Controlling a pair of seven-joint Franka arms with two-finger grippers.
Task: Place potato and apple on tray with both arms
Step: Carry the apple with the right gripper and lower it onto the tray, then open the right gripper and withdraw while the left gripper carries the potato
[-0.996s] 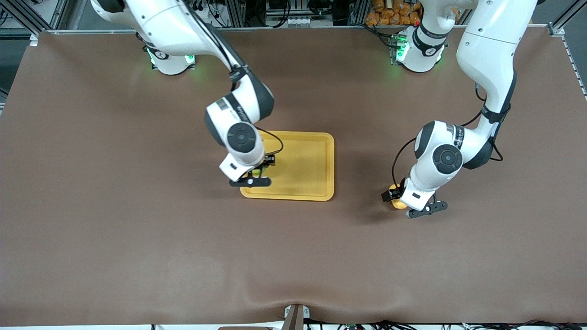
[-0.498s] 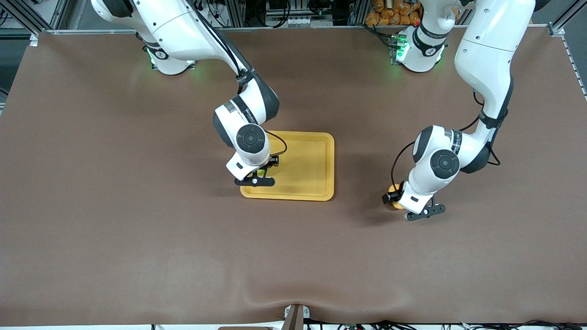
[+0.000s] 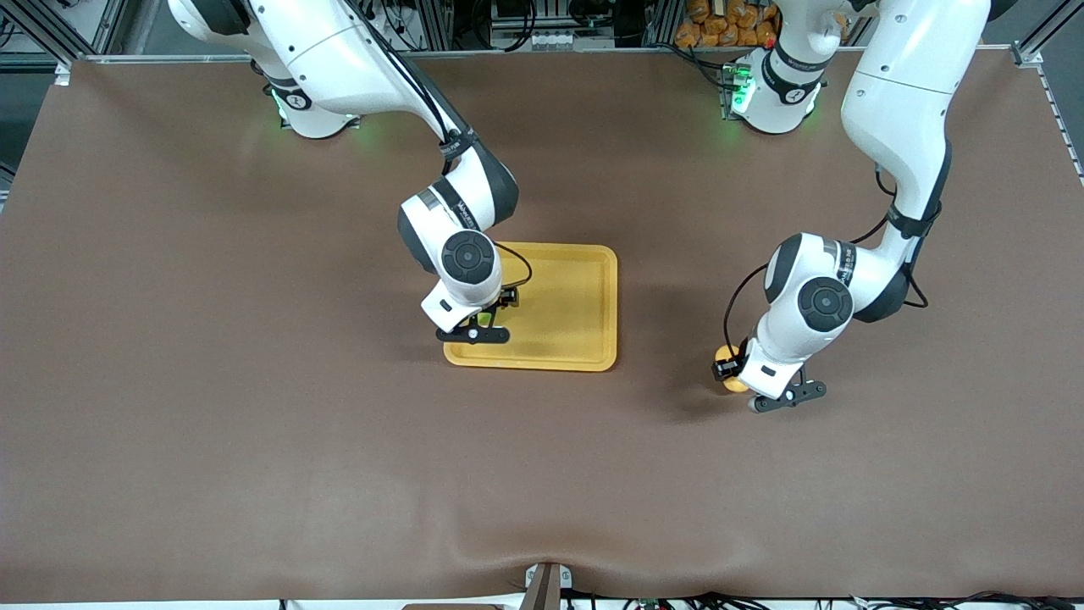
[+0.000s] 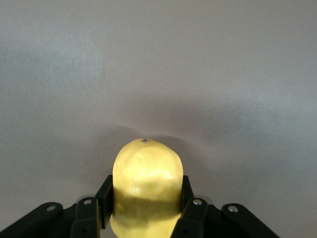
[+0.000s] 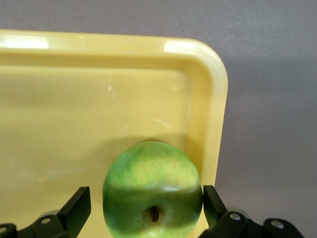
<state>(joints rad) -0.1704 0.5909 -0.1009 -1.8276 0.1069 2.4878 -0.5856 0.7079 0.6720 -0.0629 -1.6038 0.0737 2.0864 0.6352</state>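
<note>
The yellow tray (image 3: 563,296) lies mid-table. The green apple (image 5: 151,191) rests on the tray floor near a corner by the rim (image 5: 218,124); in the front view only a sliver of the apple (image 3: 483,318) shows under the wrist. My right gripper (image 5: 146,201) straddles the apple with its fingers spread and a gap on one side only; in the front view it (image 3: 484,324) is low over the tray. My left gripper (image 4: 146,198) is shut on the yellow-orange potato (image 4: 146,173), low at the bare table toward the left arm's end (image 3: 730,373).
The brown table cover (image 3: 254,424) stretches wide on all sides of the tray. The arm bases (image 3: 775,93) glow green along the table's edge farthest from the front camera. Most of the tray floor toward the left arm's end is bare.
My right gripper has moved a little farther in over the tray with the apple. My left wrist has shifted slightly, still on the potato.
</note>
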